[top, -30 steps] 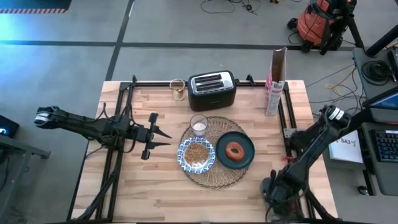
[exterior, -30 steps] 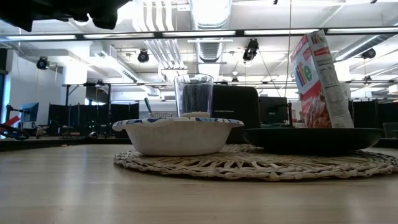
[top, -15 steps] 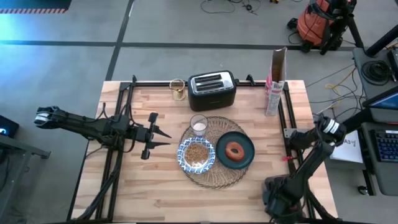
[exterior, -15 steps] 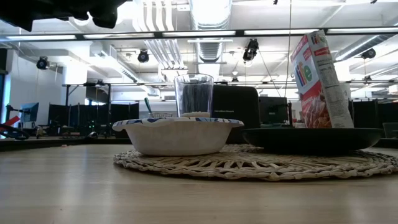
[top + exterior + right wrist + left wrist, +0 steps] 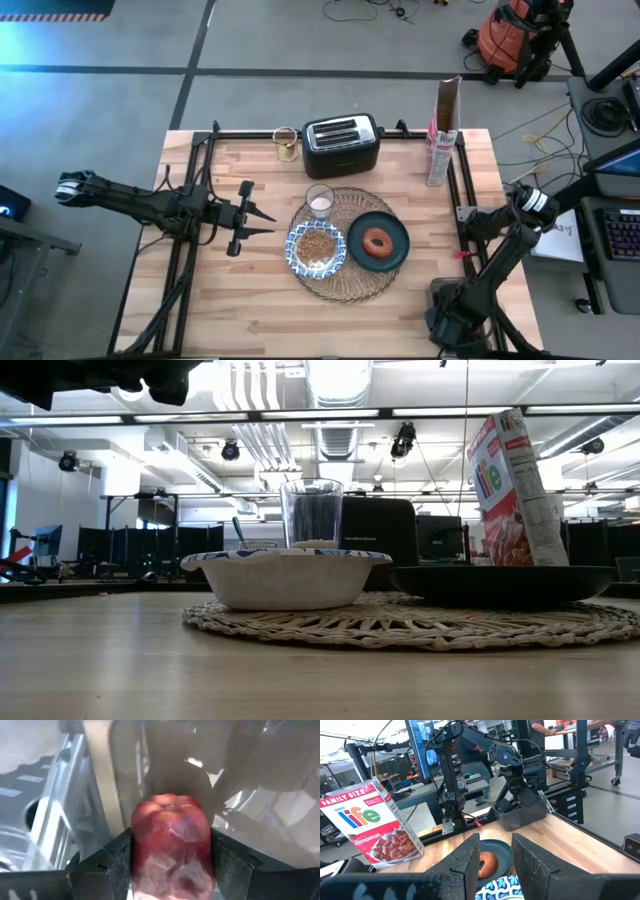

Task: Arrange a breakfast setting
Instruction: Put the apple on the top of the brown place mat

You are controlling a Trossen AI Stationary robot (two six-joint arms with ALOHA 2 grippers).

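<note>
Clamped between the fingers of the right pincer (image 5: 170, 865), over the surface (image 5: 250, 300) near its right front corner, a red apple (image 5: 171, 845) is held well to the right of the straw placemat (image 5: 345, 282), while the left pincer (image 5: 262, 221) waits part-open nearer the placemat's left.

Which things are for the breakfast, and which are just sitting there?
Breakfast things:
placemat
plate
pastry
bowl
glass
apple, between the right gripper's fingers

Just there:
toaster
cereal box
small jar
</note>
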